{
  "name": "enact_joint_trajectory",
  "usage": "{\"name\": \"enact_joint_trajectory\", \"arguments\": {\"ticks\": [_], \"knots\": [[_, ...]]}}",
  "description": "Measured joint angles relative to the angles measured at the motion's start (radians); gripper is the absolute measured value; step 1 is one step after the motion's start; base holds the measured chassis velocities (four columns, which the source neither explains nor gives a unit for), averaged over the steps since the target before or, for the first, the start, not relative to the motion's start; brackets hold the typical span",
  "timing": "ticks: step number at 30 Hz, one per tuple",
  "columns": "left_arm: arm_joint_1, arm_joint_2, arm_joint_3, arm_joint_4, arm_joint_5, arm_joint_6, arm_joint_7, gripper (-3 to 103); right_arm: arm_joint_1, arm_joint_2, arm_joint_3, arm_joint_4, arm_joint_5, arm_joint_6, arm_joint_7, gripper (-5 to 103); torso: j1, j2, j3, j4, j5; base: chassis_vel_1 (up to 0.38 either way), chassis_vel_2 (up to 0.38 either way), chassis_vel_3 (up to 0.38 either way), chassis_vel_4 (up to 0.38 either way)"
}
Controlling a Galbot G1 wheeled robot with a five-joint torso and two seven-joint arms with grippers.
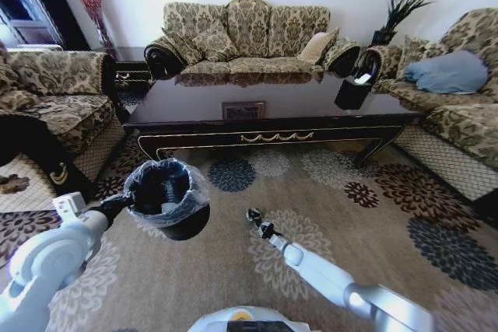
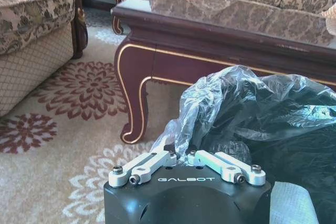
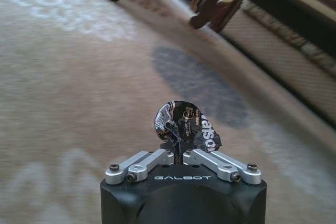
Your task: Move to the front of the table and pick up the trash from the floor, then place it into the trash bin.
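Right now I see the trash (image 3: 186, 127), a crumpled dark foil wrapper with white lettering and a glossy, creased surface, pinched between the fingers of my right gripper (image 3: 178, 150), clenched on it and held above the floor (image 3: 68, 87). From the head camera that gripper (image 1: 259, 223) sits a little to the right of the trash bin (image 1: 167, 200), apart from it and not over its mouth.

My left gripper (image 2: 180, 153) is clamped on the bin's rim, nipping the crinkled translucent grey bag (image 2: 236, 98) that lines the round black bucket; the bin hangs lifted in front of me, its opening facing up.

Just beyond stands the table (image 1: 264, 126), long and low, glossy dark wood with gold scroll trim on the apron and a curved leg (image 2: 134, 93) edged in gold. A black box (image 1: 352, 92) sits near its right end.

Underneath, the carpet is beige with large round flower medallions. Patterned brocade sofas (image 1: 249, 33) ring the table on three sides, one bearing a blue cushion (image 1: 450, 71).
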Motion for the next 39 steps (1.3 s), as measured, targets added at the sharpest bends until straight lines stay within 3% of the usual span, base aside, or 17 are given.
{"name": "enact_joint_trajectory", "arguments": {"ticks": [6, 12, 19, 24, 28, 33, 34, 39], "knots": [[0.016, -0.043, 0.043, 0.006, 0.04, 0.0, 0.003, 3, 0.006, -0.097, 0.102, 0.076, -0.008, 0.058, -0.046, 3, 0.0, 0.0, 0.0, 0.0003, -0.0004, 0.0, 0.0, 0.0, 0.0], [0.031, -0.079, 0.082, 0.015, 0.074, 0.0, 0.005, 3, 0.007, -0.152, 0.193, 0.138, -0.021, 0.117, -0.101, 3, 0.0, 0.0, 0.0, 0.0001, 0.0, 0.0, 0.0, 0.0, 0.0], [0.051, -0.094, 0.133, 0.015, 0.121, 0.0, 0.009, 3, 0.017, -0.2, 0.273, 0.351, 0.062, 0.127, -0.147, 3, 0.0, 0.0, 0.0, 0.0003, -0.0002, 0.0, 0.0, 0.0, 0.0], [0.054, -0.086, 0.141, 0.016, 0.124, -0.002, 0.009, 3, 0.029, -0.221, 0.271, 0.489, 0.107, 0.102, -0.147, 3, 0.0, 0.0, 0.0, 0.0005, -0.0002, 0.0, 0.0, 0.0, 0.0], [0.048, -0.091, 0.155, 0.024, 0.123, -0.007, 0.009, 3, 0.051, -0.23, 0.259, 0.575, 0.119, 0.142, -0.175, 3, 0.0, 0.0, 0.0, 0.0001, -0.0002, 0.0, 0.0, 0.0, 0.0], [0.031, -0.1, 0.18, 0.041, 0.124, -0.013, 0.009, 3, 0.089, -0.24, 0.198, 0.672, 0.224, 0.197, -0.231, 3, 0.0, 0.0, 0.0, 0.0002, -0.0005, 0.0, 0.0, 0.0, 0.0], [0.024, -0.099, 0.191, 0.05, 0.125, -0.014, 0.012, 3, 0.108, -0.239, 0.162, 0.721, 0.288, 0.209, -0.256, 3, 0.0, 0.0, 0.0, 0.0003, -0.0005, 0.0, 0.0, 0.0, 0.0], [-0.011, -0.088, 0.218, 0.081, 0.125, -0.016, 0.014, 3, 0.159, -0.214, 0.068, 0.812, 0.385, 0.204, -0.272, 3, 0.0, 0.0, 0.0, 0.0002, -0.0004, 0.0, 0.0, 0.0, 0.0]]}}
